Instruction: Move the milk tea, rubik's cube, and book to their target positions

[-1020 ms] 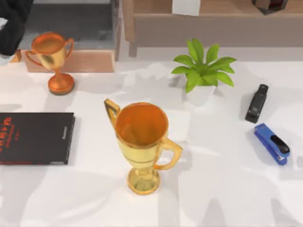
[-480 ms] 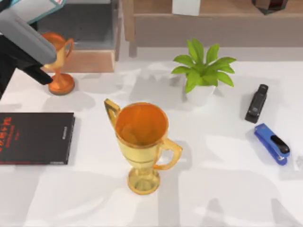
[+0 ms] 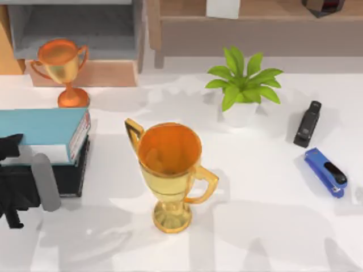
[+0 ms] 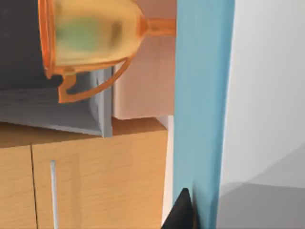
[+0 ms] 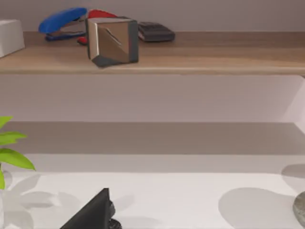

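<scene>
- The book [image 3: 39, 126], teal-blue with white page edges and a red-marked spine, lies flat at the desk's [image 3: 266, 215] left edge, stacked on top of the thin black book [image 3: 71, 175]; its cover fills a vertical band in the left wrist view [image 4: 202, 95].
- The left gripper [image 3: 17, 170] sits at the left edge of the desk, over the near side of the book; its dark fingers reach onto the page edges, but whether they clamp the book or stand apart cannot be told.
- A small orange trophy [image 3: 61, 71] stands just behind the book, near the desk's back left corner; the left wrist view shows it beside the book's cover [image 4: 90, 45].
- A large golden trophy [image 3: 170, 173] stands upright near the desk's middle, toward the front edge.
- A potted plant [image 3: 243, 85] stands toward the back edge, right of centre; a black stapler [image 3: 307, 123] and a blue stapler [image 3: 325, 171] lie near the right edge, close together but apart.
- The right wrist view shows a dark fingertip of the right gripper [image 5: 93, 212] low over the desk; its state cannot be told; a shelf [image 5: 214, 52] beyond carries a metallic cube [image 5: 112, 40] and a blue stapler.
</scene>
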Robot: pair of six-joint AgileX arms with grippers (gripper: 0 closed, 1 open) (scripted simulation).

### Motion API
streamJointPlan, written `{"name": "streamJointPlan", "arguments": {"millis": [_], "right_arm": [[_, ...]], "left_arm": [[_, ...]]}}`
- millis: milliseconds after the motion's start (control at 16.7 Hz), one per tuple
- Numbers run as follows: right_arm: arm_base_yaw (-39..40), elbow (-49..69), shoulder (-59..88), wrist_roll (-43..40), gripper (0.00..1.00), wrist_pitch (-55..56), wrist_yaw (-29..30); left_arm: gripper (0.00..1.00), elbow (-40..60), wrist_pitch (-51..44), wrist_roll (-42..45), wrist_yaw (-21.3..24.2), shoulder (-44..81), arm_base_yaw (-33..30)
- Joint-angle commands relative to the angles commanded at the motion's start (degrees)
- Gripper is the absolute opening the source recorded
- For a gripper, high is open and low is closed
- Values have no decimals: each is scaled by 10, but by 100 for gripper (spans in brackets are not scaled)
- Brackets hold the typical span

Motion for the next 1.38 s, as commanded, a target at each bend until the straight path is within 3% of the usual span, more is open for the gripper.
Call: {"name": "streamJointPlan", "arguments": {"millis": [1020,1380], "right_arm": [[0,0,0,0,100,0,0],[0,0,0,0,100,0,0]], "left_arm": [[0,0,-13,32,-10,62,8],[45,0,-13,32,-10,62,8]]}}
